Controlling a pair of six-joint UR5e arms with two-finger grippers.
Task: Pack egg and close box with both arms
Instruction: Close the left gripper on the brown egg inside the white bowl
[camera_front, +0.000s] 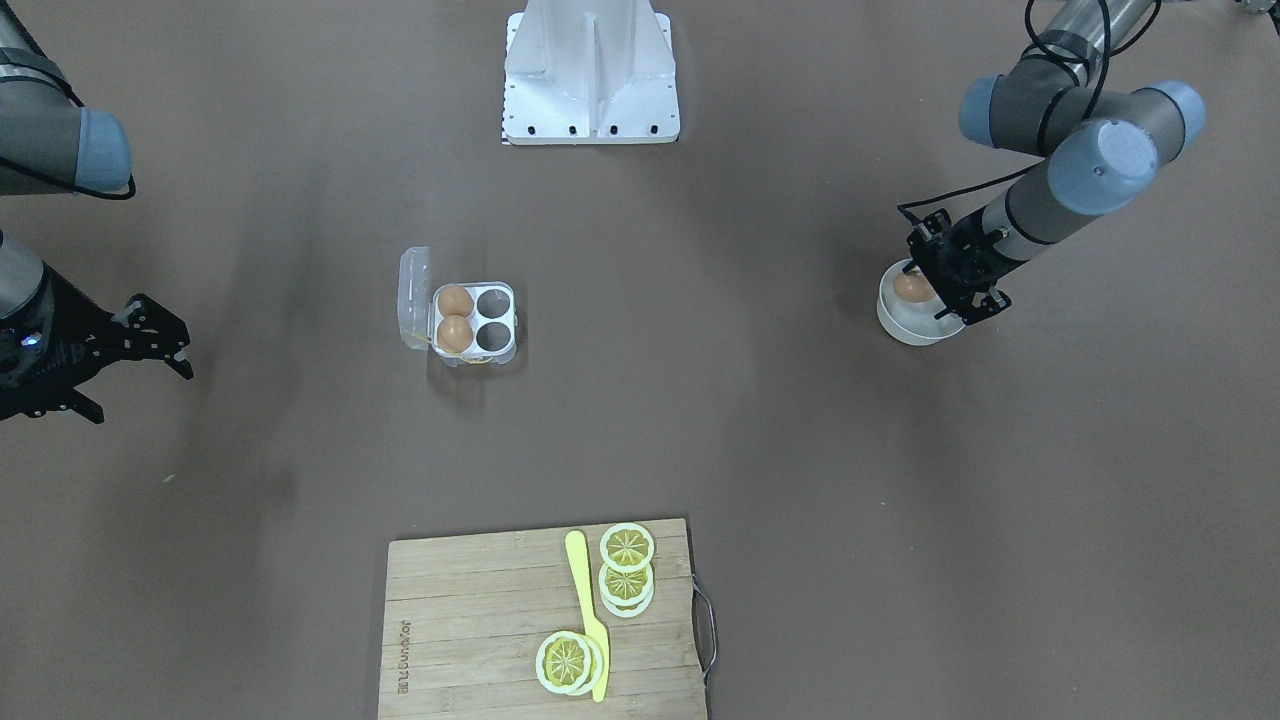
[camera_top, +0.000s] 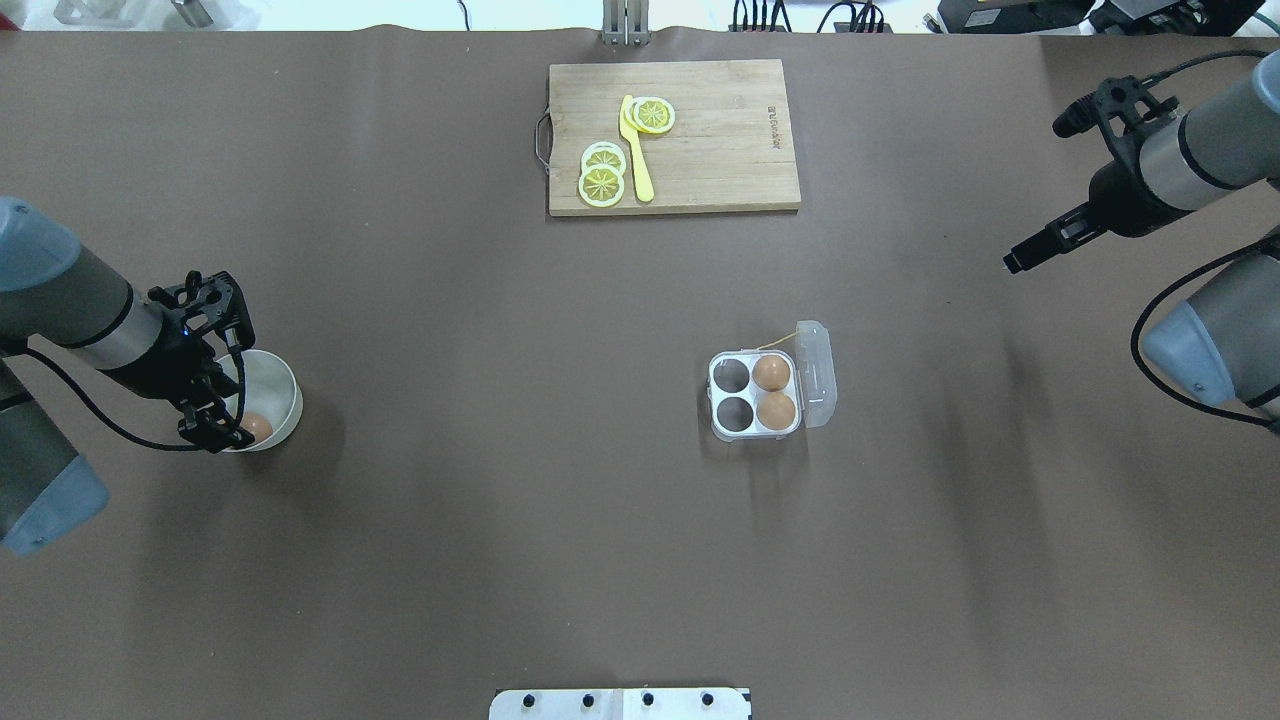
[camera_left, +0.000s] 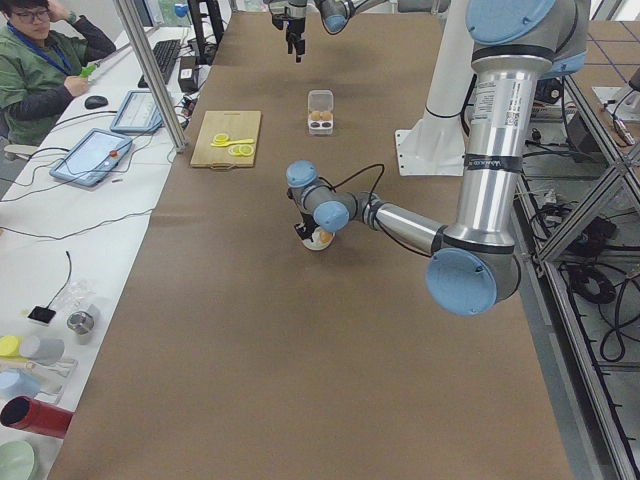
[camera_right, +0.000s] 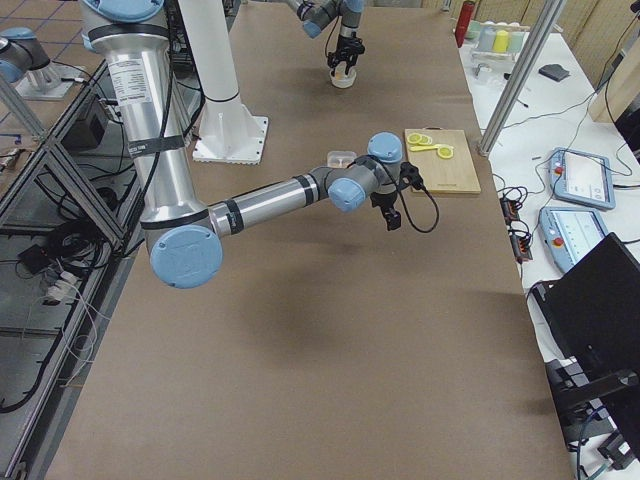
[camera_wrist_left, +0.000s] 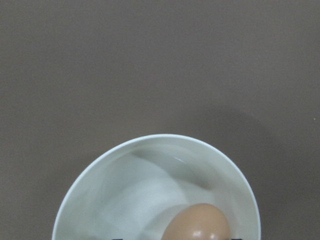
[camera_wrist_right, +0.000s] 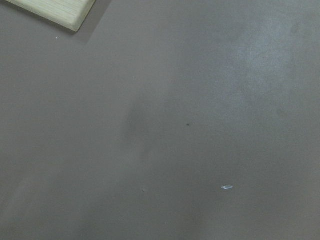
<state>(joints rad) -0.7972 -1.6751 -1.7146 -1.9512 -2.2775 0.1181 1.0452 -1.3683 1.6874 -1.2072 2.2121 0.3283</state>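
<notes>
The egg (camera_top: 256, 428) lies in a round white bowl (camera_top: 290, 400) at the table's left; it also shows in the front view (camera_front: 912, 288) and the left wrist view (camera_wrist_left: 197, 222). My left gripper (camera_top: 240, 375) hangs open over the bowl, with its fingers either side of the egg, not closed on it. The box (camera_top: 755, 395) stands mid-table with its clear lid (camera_top: 815, 372) swung open. It holds two brown eggs in the cells by the hinge and has two empty cells. My right gripper (camera_top: 1036, 197) is open and empty, far right of the box.
A wooden cutting board (camera_top: 675, 135) with lemon slices and a yellow knife lies at the far edge. The white robot base (camera_front: 590, 75) stands at the near edge. The table is covered in brown paper. An operator desk runs along the far edge.
</notes>
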